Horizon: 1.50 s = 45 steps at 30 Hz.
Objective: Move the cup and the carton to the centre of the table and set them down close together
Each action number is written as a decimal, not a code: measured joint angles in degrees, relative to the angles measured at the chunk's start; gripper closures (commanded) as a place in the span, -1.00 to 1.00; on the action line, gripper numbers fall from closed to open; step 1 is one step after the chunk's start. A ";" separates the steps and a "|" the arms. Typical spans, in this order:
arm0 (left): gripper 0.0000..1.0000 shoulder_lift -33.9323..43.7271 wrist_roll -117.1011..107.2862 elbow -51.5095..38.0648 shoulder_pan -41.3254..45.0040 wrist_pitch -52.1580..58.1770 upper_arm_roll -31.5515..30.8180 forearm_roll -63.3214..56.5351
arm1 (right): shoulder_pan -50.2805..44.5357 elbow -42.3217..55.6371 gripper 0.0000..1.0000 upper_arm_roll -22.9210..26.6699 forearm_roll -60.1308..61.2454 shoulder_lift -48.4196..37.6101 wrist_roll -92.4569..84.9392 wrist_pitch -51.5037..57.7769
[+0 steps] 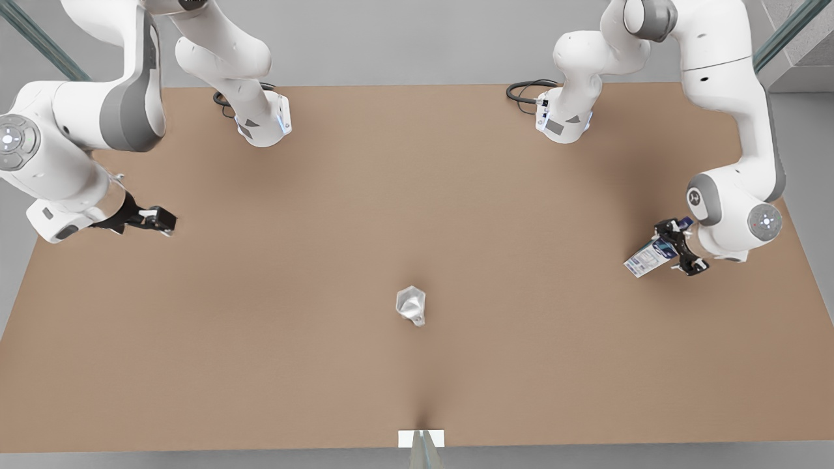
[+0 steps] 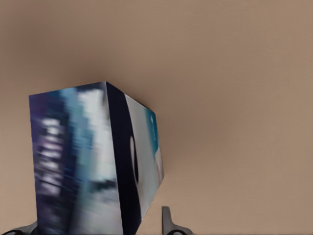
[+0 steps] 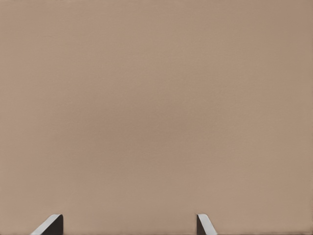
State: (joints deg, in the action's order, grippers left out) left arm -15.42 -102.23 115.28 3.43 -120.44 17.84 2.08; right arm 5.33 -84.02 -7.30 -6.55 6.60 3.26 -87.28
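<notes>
Tan tabletop (image 1: 273, 365): cup (image 1: 411, 305) sits near centre already. Your left end effector (image 1: 677, 246), at front view's right, grasps the carton (image 1: 648, 256), tilted; cup lies toward front view's left of it. Right end effector (image 1: 158, 220) waits released, w/ nothing held.

The bench (image 1: 326, 365) is a plain matte tan-brown all over. On it the cup (image 1: 411, 305) is shiny silver-grey with pale glints on its facets. The carton (image 1: 648, 256) is white with a blue band and blue printing, its near faces dark blue. The arms are white with grey joints, each hand black.
</notes>
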 measured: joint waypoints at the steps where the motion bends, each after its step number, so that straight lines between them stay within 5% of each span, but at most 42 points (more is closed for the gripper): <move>1: -0.41 -0.05 0.09 0.04 0.00 -0.05 0.00 0.05 | -0.47 0.00 -1.00 -0.07 0.37 0.00 -0.29 0.33; 4: -0.10 -0.40 0.01 0.39 0.19 -0.51 -0.08 0.14 | -1.09 -0.09 -1.00 -0.08 0.48 -0.01 -0.27 0.29; 14: -0.11 3.35 -0.06 -1.34 2.14 2.07 -1.26 0.19 | -0.95 0.44 -1.00 -0.01 0.46 0.26 -0.41 0.18; 17: -0.12 3.64 -4.17 -10.11 2.10 14.00 -15.39 0.36 | -0.96 0.62 -1.00 0.01 0.48 0.34 -0.27 0.18; 21: -0.13 2.65 -20.77 -13.75 2.80 13.77 -39.63 0.63 | -0.88 0.51 -1.00 -0.04 0.48 0.35 -0.18 0.18; 25: -0.16 0.02 -22.94 -14.40 3.00 7.38 -47.67 0.67 | -0.94 0.61 -1.00 -0.08 0.74 0.34 -0.18 0.36; 38: -0.21 -20.56 -28.14 -30.58 17.72 -2.07 -47.06 -5.62 | -0.86 0.45 -1.00 -0.08 0.75 0.83 -0.18 0.18; 39: -0.35 -21.17 -28.20 -30.72 17.84 -2.07 -47.02 -6.54 | -0.89 0.44 -1.00 -0.08 0.75 0.87 -0.18 0.18; 40: -1.00 -21.55 -28.26 -30.73 17.93 -2.07 -47.10 -7.56 | -0.85 0.44 -1.00 -0.08 0.75 0.87 -0.18 0.18; 45: -1.00 -21.50 -29.13 -30.72 18.37 -1.87 -47.09 -10.95 | -0.78 0.53 -1.00 -0.05 0.78 0.87 -0.35 0.18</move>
State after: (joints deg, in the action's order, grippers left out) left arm -36.92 -131.35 84.55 21.80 -122.31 -29.25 -8.87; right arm 4.54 -83.50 -7.35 -5.77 7.47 2.90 -87.10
